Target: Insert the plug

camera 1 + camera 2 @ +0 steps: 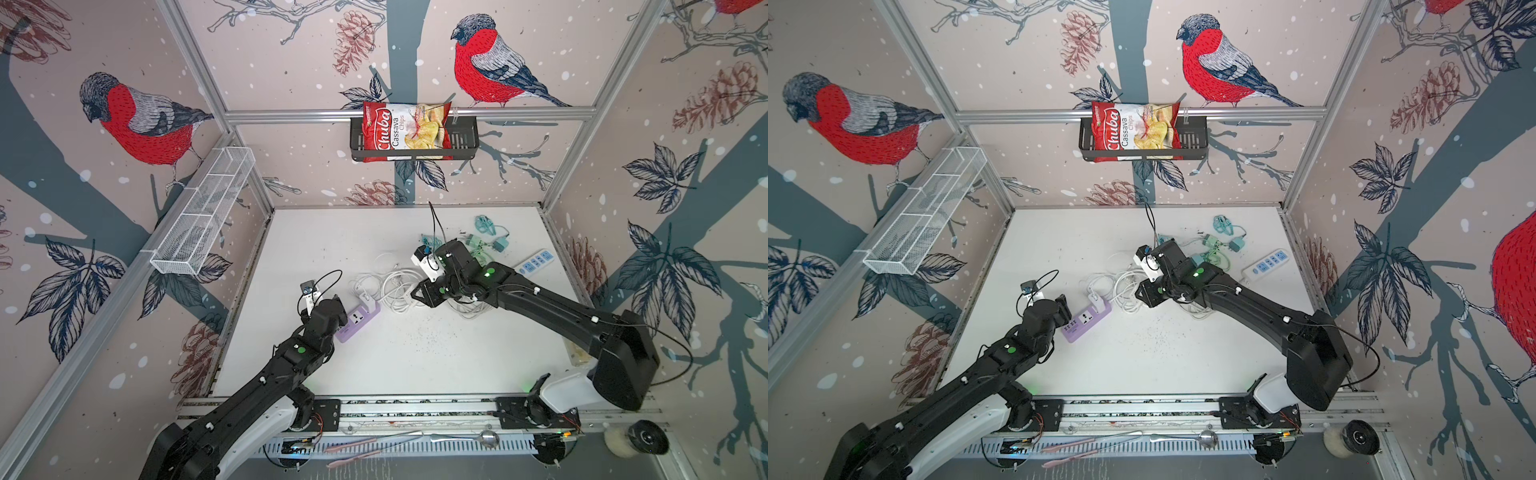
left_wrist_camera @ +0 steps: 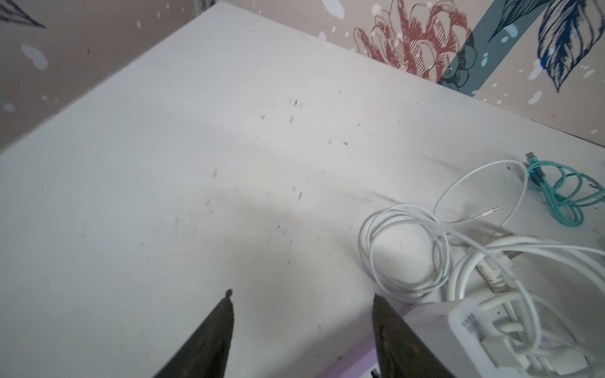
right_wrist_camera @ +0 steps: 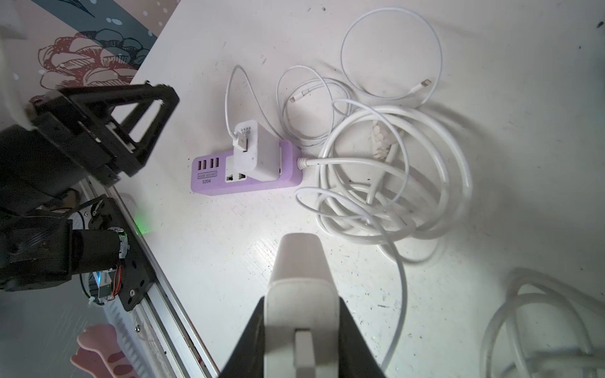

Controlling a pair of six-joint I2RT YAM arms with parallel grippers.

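— Plug (image 3: 299, 294), where is it?
— Clamped between my right fingers (image 3: 248, 343), above the bench (image 3: 229, 255), near the purple power strip (image 3: 209, 176).
— And your left fingers (image 2: 212, 333)?
— Apart, holding nothing, just beside that strip, where 1 white charger (image 3: 258, 153) already sits plugged in.
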